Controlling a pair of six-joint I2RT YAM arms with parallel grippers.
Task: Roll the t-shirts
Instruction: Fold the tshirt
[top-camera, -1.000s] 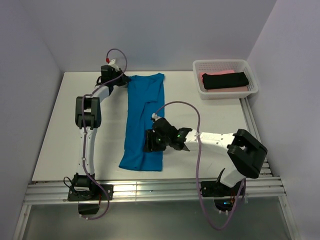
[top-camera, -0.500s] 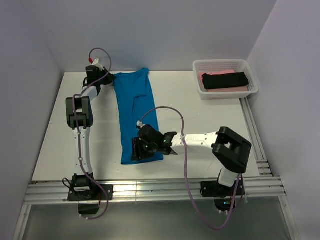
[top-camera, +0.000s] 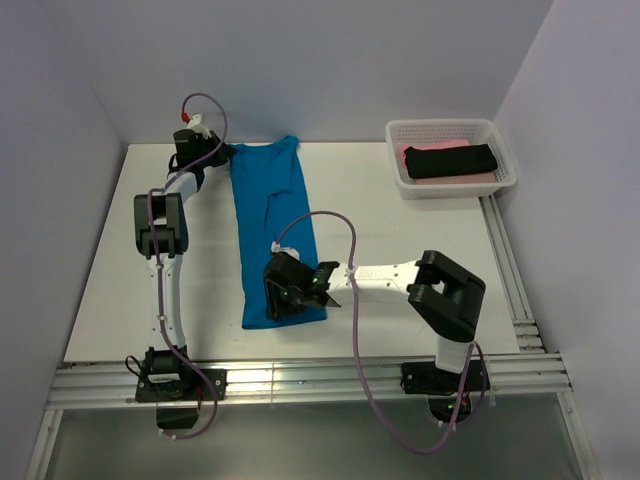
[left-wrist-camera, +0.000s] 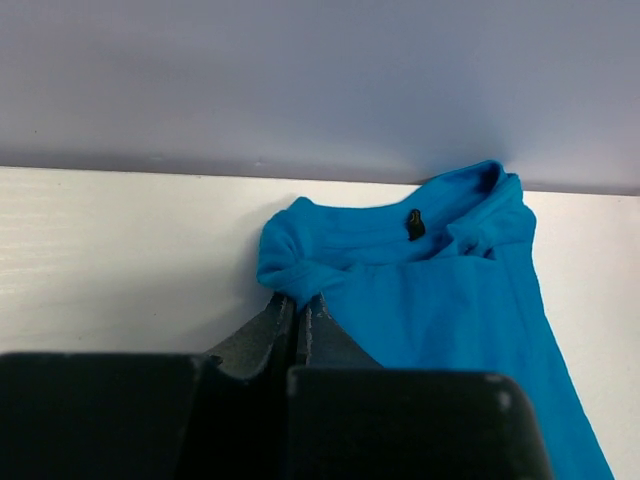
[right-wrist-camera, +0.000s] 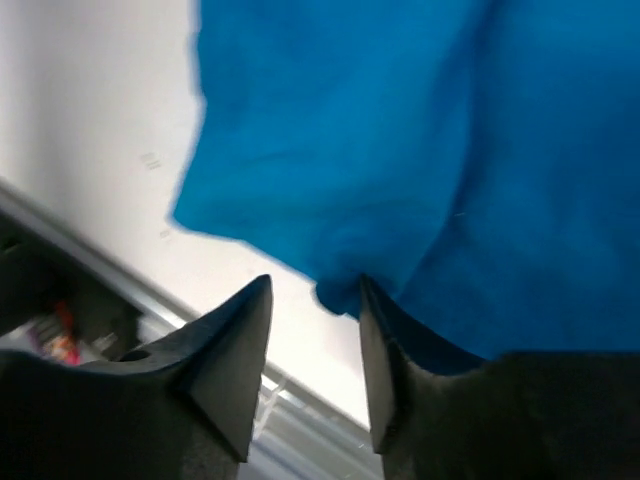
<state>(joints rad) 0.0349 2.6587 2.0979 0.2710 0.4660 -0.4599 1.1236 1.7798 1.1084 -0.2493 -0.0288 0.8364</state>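
Observation:
A bright blue t-shirt (top-camera: 270, 225) lies as a long narrow strip running from the back wall toward the near edge. My left gripper (top-camera: 226, 152) is shut on its far left corner, and in the left wrist view the cloth (left-wrist-camera: 450, 290) is bunched at the closed fingertips (left-wrist-camera: 300, 300). My right gripper (top-camera: 276, 304) sits low over the near hem. Its jaws (right-wrist-camera: 314, 283) stand apart, with a small fold of the blue cloth (right-wrist-camera: 400, 150) bulging against the right finger. A black t-shirt (top-camera: 450, 160) lies rolled on a pink one (top-camera: 408, 152) in the basket.
A white mesh basket (top-camera: 450, 126) stands at the back right corner. The back wall rises just behind the shirt's far end. Metal rails (top-camera: 300, 380) run along the near table edge, close below the right gripper, and more rails line the right side.
The left gripper dragged the shirt's far end to the left, then held still. The right gripper slid left and nearer along the shirt to its near hem, and its jaws narrowed slightly.

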